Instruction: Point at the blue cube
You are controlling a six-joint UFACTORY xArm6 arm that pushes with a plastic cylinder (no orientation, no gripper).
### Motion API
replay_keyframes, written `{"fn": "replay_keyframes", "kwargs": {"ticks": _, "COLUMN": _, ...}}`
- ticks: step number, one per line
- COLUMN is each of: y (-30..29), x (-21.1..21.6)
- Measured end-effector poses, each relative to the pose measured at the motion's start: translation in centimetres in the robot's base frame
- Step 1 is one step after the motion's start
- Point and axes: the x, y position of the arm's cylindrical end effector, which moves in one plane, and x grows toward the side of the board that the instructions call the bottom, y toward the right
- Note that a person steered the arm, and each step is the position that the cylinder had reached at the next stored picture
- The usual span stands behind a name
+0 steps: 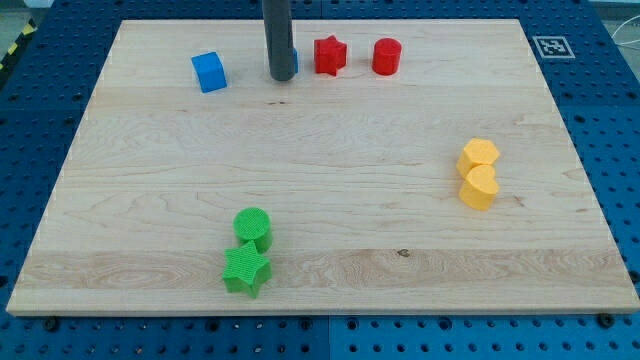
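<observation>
No jaws on this rig, just a rod; my tip (281, 77) sits far side, hiding a second blue block (293, 62). Blue cube (209, 72) lies just left, apart: light, rigid, slides easily, so approach its right face.

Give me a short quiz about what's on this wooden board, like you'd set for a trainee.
1. True or false: the blue cube lies to the view's left of my tip.
2. Which pair of blocks touches at the view's right? A. two red ones B. the two yellow blocks C. two blue ones
3. Fill in: at the view's bottom, the green star lies just below the green ____.

Key:
1. True; a gap of bare board separates them.
2. B.
3. Cylinder.

Extra: another blue block peeks out from behind the rod, its shape hidden.
</observation>
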Motion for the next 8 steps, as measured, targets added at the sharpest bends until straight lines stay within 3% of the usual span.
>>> {"fn": "replay_keyframes", "kwargs": {"ticks": 6, "y": -1.3, "x": -0.1}}
{"fn": "replay_keyframes", "kwargs": {"ticks": 8, "y": -3.7, "x": 5.8}}
